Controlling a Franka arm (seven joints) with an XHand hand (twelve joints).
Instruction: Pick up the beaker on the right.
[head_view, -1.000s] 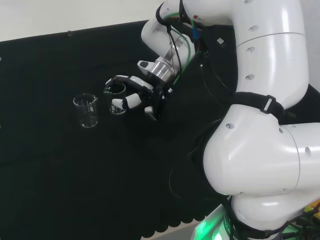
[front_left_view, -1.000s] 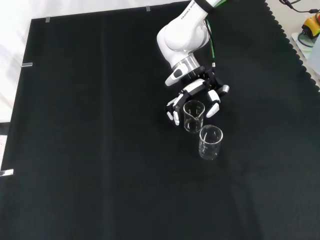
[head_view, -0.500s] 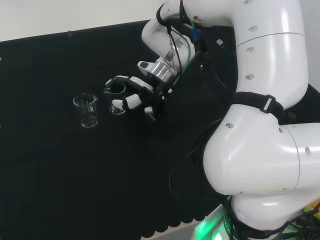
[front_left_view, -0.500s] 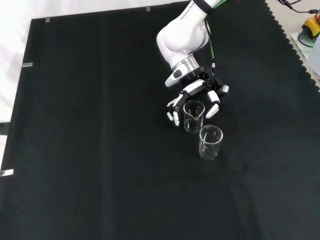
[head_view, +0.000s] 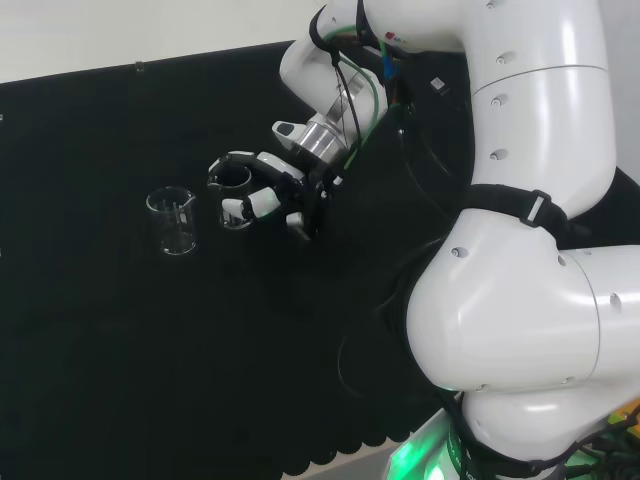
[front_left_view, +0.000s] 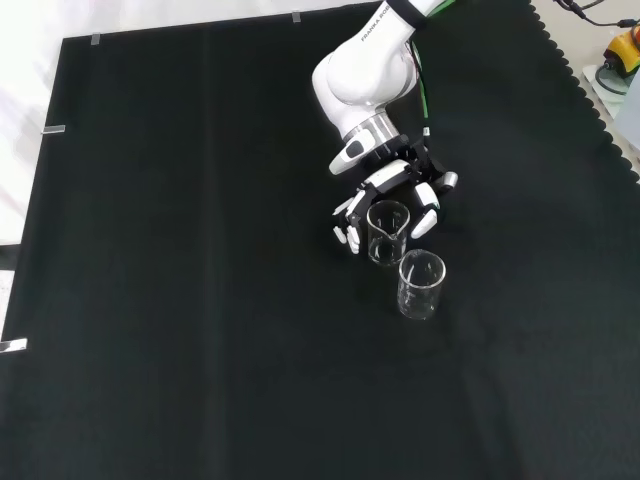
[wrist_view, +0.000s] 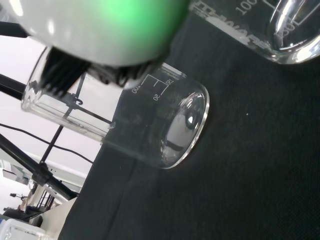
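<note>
Two clear glass beakers stand on the black cloth. In the head view the right beaker (head_view: 236, 196) sits inside my hand (head_view: 283, 190), and the left beaker (head_view: 173, 222) stands apart. In the front view the hand (front_left_view: 392, 177) comes down from above. Its half-curled fingers (front_left_view: 346, 225) flank the upper beaker (front_left_view: 387, 232) on both sides with small gaps. The lower beaker (front_left_view: 421, 285) stands free just below it. The wrist view has the flanked beaker (wrist_view: 155, 127) close up, standing on the cloth, and the other beaker (wrist_view: 280, 30) beyond it.
The arm's white links (head_view: 530, 200) fill the head view's right side. The cloth's scalloped edge (front_left_view: 600, 120) runs down the right of the front view, with an orange object (front_left_view: 622, 50) beyond it. Open cloth lies to the left of the beakers in the front view.
The hand has crept slightly to the left in the head view, closer round the right beaker. Both beakers stand where they were.
</note>
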